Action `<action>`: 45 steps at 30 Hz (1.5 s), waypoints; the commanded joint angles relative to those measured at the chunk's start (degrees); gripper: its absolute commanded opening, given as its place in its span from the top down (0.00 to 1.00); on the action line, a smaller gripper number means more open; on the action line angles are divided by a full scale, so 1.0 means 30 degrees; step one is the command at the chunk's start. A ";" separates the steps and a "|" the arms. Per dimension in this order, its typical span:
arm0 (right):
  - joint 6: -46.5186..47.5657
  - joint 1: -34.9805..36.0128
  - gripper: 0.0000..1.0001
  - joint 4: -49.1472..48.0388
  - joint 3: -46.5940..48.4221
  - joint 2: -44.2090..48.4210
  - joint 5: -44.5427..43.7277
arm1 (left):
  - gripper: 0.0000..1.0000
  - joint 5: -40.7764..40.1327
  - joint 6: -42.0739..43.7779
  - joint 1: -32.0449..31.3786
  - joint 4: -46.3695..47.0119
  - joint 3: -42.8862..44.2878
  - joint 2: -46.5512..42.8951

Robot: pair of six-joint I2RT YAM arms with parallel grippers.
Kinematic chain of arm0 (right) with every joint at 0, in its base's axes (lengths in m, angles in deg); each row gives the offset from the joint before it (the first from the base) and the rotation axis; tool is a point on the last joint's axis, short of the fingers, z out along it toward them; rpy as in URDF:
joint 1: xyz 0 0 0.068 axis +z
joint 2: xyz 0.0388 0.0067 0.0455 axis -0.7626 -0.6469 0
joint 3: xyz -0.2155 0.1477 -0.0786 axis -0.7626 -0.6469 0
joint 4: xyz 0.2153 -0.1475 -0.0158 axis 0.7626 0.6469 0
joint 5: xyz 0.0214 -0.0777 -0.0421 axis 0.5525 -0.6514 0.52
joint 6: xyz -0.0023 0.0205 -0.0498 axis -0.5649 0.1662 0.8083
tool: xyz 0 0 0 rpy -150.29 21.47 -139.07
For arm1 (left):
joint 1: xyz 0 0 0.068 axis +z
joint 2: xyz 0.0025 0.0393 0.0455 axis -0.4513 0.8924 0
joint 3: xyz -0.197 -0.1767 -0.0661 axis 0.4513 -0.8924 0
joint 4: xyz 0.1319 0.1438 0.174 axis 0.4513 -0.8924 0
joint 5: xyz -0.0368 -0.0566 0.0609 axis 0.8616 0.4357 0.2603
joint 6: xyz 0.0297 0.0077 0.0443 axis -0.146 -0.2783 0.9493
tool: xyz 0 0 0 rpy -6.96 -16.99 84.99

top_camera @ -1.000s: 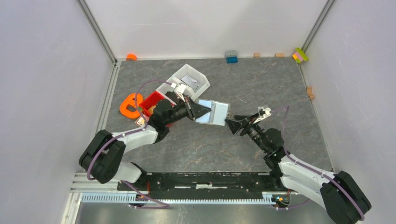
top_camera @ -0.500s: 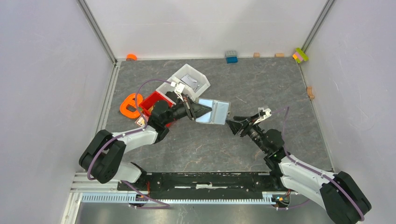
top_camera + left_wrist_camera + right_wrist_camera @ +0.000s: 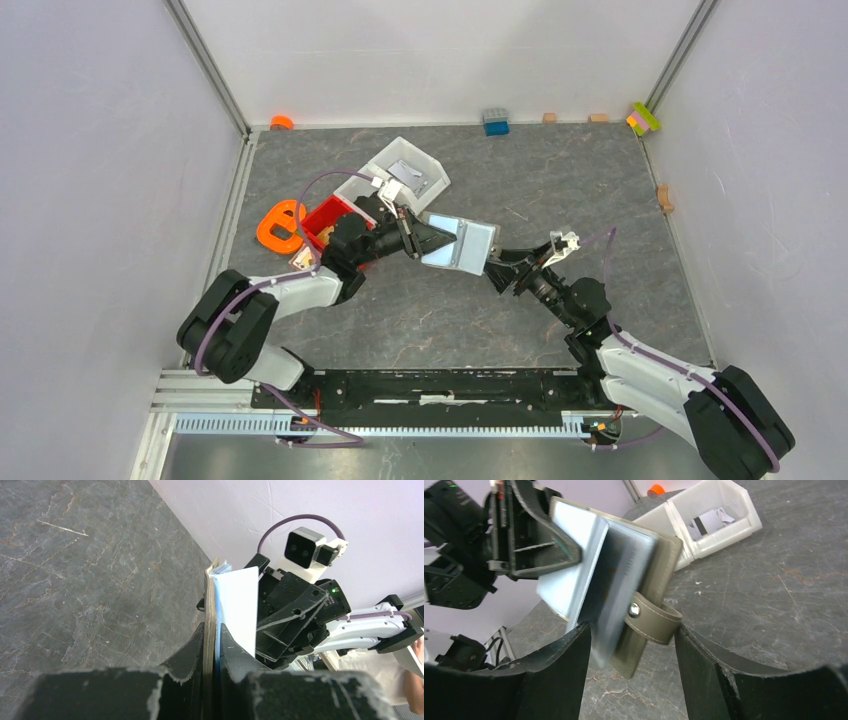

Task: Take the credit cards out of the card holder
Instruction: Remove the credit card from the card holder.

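My left gripper [image 3: 432, 241] is shut on the taupe card holder [image 3: 478, 243] and holds it above the floor, with pale blue and whitish card sleeves spread open in it. In the left wrist view the fingers [image 3: 197, 642] pinch the holder's flap [image 3: 207, 605] together with a white sleeve [image 3: 240, 605]. My right gripper [image 3: 500, 268] is open at the holder's free edge. In the right wrist view the holder [image 3: 659, 575], its snap strap [image 3: 651, 622] and a blurred sleeve [image 3: 616, 585] hang between the open fingers [image 3: 559, 675].
A white bin [image 3: 432, 168] with a card in it [image 3: 408, 176] and a red bin [image 3: 322, 214] stand behind the left arm. An orange object [image 3: 278, 226] lies to the left. Small blocks [image 3: 495, 122] line the back wall and right edge.
My right gripper has stayed at the holder, and its fingers straddle the holder's free edge. My left gripper has shifted the holder slightly right.
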 commanded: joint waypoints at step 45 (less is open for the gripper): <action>0.0195 0.0022 0.20 -0.2256 0.1563 -0.2192 0.3832 | 0.92 -0.1360 0.3282 -0.1587 -0.6679 0.3321 0.0400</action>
